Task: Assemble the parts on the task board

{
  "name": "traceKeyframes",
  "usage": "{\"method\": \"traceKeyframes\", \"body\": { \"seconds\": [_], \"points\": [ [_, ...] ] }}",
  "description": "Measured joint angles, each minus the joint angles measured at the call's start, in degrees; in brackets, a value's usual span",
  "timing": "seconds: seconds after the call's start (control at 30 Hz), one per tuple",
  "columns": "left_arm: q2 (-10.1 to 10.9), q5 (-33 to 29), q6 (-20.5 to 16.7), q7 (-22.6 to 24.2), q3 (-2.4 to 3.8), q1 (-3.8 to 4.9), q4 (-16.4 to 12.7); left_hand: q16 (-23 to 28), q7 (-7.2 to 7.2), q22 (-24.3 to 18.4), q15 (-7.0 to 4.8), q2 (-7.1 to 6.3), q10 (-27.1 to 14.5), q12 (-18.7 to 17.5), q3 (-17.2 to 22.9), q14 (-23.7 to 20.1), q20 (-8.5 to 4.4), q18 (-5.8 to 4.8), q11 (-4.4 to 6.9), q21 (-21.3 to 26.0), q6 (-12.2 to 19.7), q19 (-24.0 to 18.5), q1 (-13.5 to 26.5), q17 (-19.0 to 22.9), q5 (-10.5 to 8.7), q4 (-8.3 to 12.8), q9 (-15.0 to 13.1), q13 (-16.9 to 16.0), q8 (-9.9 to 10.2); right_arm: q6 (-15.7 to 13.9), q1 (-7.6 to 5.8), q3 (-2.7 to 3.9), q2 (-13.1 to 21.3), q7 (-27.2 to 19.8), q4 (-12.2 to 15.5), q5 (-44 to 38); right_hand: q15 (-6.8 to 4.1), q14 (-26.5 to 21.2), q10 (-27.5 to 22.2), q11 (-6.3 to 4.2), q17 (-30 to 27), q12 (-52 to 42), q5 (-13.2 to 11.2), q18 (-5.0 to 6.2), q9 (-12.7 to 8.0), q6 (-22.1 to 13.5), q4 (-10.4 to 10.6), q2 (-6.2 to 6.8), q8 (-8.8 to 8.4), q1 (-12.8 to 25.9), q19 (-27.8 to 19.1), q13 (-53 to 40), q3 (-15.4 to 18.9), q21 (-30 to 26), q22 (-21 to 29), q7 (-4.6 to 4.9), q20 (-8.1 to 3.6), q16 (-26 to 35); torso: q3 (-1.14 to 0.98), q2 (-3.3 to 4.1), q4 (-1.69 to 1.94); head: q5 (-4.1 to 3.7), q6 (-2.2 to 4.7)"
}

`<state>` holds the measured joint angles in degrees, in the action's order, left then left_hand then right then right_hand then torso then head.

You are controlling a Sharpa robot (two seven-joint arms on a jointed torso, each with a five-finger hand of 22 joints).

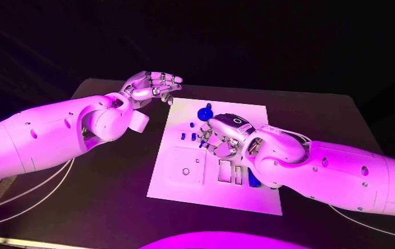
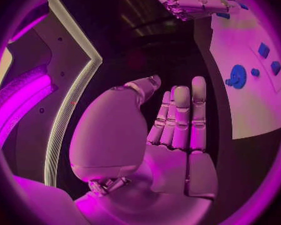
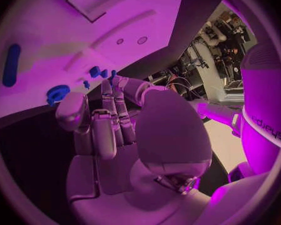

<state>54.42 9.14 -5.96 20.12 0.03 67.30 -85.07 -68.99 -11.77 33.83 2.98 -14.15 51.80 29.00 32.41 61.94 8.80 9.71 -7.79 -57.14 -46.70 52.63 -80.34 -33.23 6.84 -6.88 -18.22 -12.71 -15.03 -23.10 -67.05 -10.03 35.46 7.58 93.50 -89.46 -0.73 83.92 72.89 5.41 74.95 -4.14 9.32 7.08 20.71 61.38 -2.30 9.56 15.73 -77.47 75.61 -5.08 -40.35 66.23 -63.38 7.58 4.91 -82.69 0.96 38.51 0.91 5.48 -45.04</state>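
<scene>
Head view: on the black table [image 1: 99,203], the white board [image 1: 247,195] lies in the middle, its near half cut with rectangular slots and a small hole, a long blue piece [image 1: 253,179] lying beside the slots on the right. Farther up the board, the right hand [image 1: 224,133] rests palm down over the middle, fingers curled toward a row of small blue blocks [image 1: 193,136]; it most likely has hold of something. Beyond it, a round blue wheel-shaped part [image 1: 204,112] sits near the board's far edge. At the board's far left corner, just off the plate, the left hand [image 1: 153,88] is raised above the table, fingers loosely bent and holding nothing. In the left wrist view, that hand [image 2: 178,130] shows straight fingers side by side, the palm empty, with the wheel part [image 2: 238,76] and square blue blocks [image 2: 263,50] on the board [image 2: 253,110] beyond. In the right wrist view, the right hand [image 3: 109,130] has its fingers reaching toward the blue blocks [image 3: 95,71] and the wheel [image 3: 57,92].
</scene>
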Motion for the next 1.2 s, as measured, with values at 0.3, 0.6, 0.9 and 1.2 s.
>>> {"method": "traceKeyframes", "body": {
  "seconds": [0.3, 0.6, 0.9, 1.2],
  "points": [
    [-0.2, 0.1, -0.3, 0.0, -0.01, 0.01, -0.3, 0.0, 0.00, 0.0, 0.22, 0.00, 0.0, 0.0, 0.0, -0.2, 0.00, 0.00, 0.00, 0.0, 0.0, 0.0, 0.0, 0.0, 0.00, 0.0, 0.0, 0.0, 0.0, 2.6, 0.87, -0.35, -1.6, 0.3, -1.5, -0.7, 0.00, 0.0, 0.0, 0.00, 0.0, 0.2, 0.0, 0.00, 0.0, 0.0, 0.0, -0.21, -0.01, -0.2, -0.1, 0.0, 0.0, -0.2, 0.2, 0.00, -0.09, 0.0, 0.08, 0.00, 0.02, 1.14, -0.77],
    [-0.4, 0.2, -0.4, -0.1, -0.01, 0.01, -0.3, 0.0, 0.00, 0.0, 0.22, 0.00, 0.0, 0.0, 0.0, -0.2, 0.00, 0.00, 0.00, 0.0, 0.0, 0.0, 0.0, 0.0, 0.00, 0.0, 0.0, 0.0, 0.0, 3.7, 1.87, -0.51, -2.4, 0.8, -1.7, -1.2, 0.00, 0.0, 0.0, 0.00, 0.0, 0.2, 0.0, 0.00, 0.0, -0.1, 0.0, -0.21, -0.01, -0.2, -0.1, 0.0, 0.0, -0.2, 0.3, -0.09, -0.09, 0.0, -0.02, -0.03, -0.10, 1.80, -1.33],
    [-0.5, 0.4, -0.4, -0.1, 0.00, 0.01, -0.2, 0.0, 0.00, -0.1, 0.21, 0.00, 0.0, 0.0, 0.0, -0.2, 0.00, 0.00, 0.00, 0.0, 0.0, 0.0, 0.0, 0.1, 0.00, 0.0, 0.0, 0.0, 0.0, 4.2, 2.14, -0.53, -2.5, 1.2, -2.2, -1.6, 0.01, 0.0, 0.0, 0.00, 0.0, 0.1, -0.2, 0.00, 0.0, -0.1, 0.0, -0.44, -0.11, -0.4, -0.1, 0.0, 0.0, -0.2, 0.3, -0.10, -0.09, 0.0, -0.08, -0.01, -0.18, 2.02, -1.61],
    [-0.6, 0.4, -0.4, -0.2, 0.00, 0.01, -0.1, 0.0, 0.01, -0.1, 0.22, 0.00, 0.0, 0.0, 0.0, -0.2, -0.01, 0.00, 0.00, 0.0, 0.0, 0.0, 0.0, 0.1, 0.00, 0.0, 0.0, 0.0, 0.0, 4.5, 2.29, -0.56, -2.8, 1.5, -2.4, -1.9, 0.01, 0.0, 0.0, 0.00, 0.0, 0.1, -0.1, 0.00, 0.1, 0.0, 0.0, -0.43, -0.25, -0.4, -0.1, 0.0, 0.0, -0.2, 0.3, 0.02, -0.09, 0.0, -0.09, 0.02, -0.15, 2.06, -1.75]
  ]
}}
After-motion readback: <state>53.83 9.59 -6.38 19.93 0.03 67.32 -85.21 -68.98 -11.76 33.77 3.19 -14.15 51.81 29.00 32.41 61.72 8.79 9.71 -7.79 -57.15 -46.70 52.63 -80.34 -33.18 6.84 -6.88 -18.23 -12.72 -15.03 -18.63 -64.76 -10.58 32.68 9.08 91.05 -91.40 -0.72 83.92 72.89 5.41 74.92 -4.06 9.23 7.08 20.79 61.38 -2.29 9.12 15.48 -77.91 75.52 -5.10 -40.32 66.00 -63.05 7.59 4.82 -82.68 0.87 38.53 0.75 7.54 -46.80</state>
